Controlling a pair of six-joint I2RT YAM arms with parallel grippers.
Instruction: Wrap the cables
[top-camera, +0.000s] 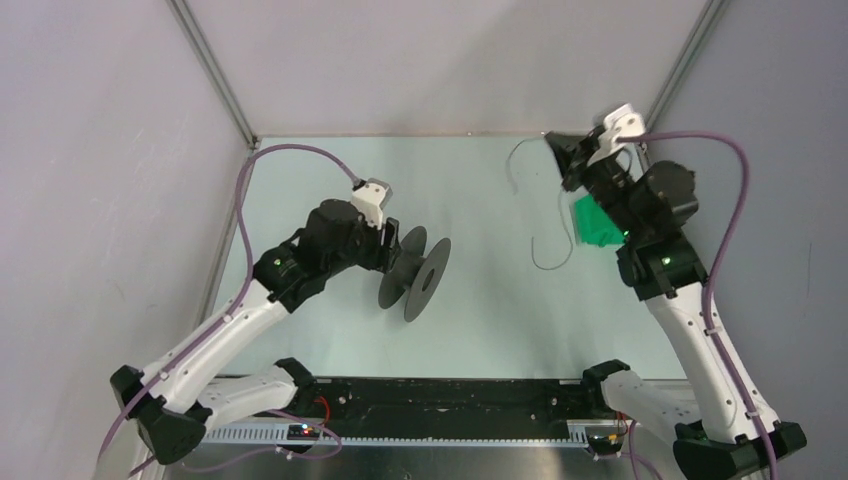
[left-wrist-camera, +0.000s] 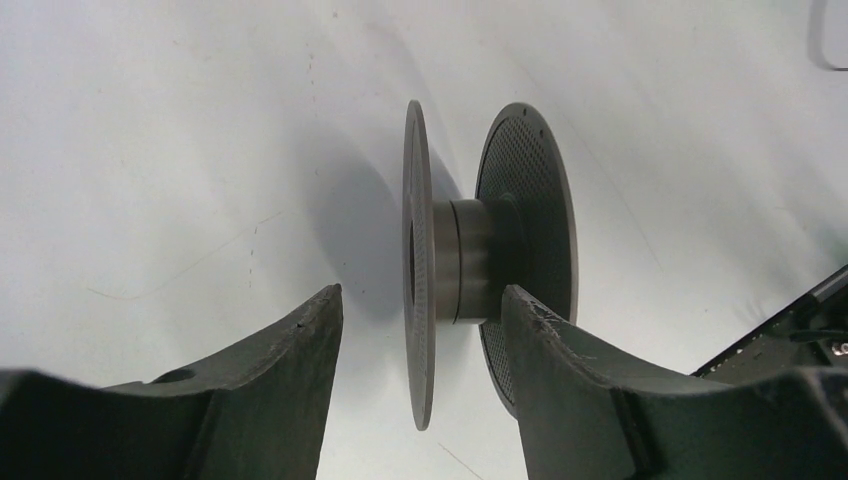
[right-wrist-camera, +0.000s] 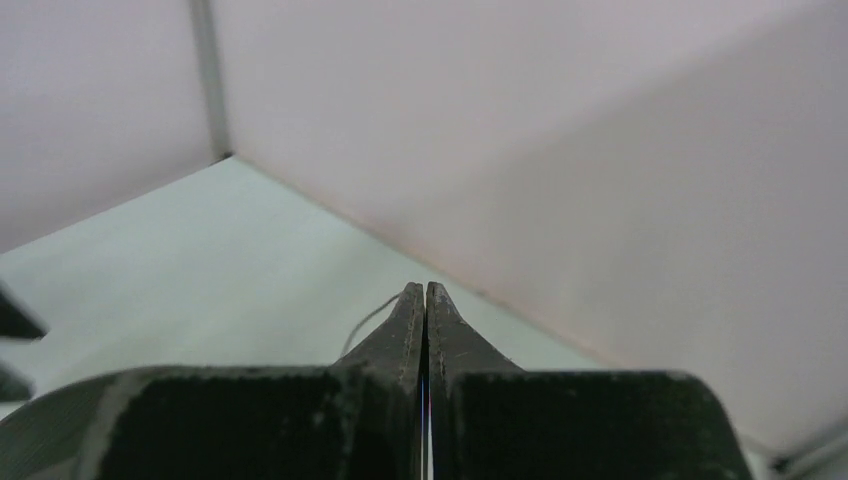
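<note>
At the near side of the pale, matte table (top-camera: 480, 330), a dark grey spool (left-wrist-camera: 465, 262) is stood on the rims of its two thin round flanges, which are joined by a short, smooth cylindrical hub. The far flange is covered with a fine dotted texture. One flange is straddled by the left gripper (left-wrist-camera: 422, 292), whose blunt, rough-surfaced black fingers (left-wrist-camera: 290, 370) are spread apart. A gap is seen at one finger, while the other appears to sit against the hub, though contact cannot be confirmed.

Farther back, near the grey wall panels (right-wrist-camera: 600, 150), the right gripper (right-wrist-camera: 427, 290) is raised with its tapered fingers pressed flat together. The hair-thin grey cable (right-wrist-camera: 375, 310) is pinched at their tips, and its loose curls are draped down onto the table below.
</note>
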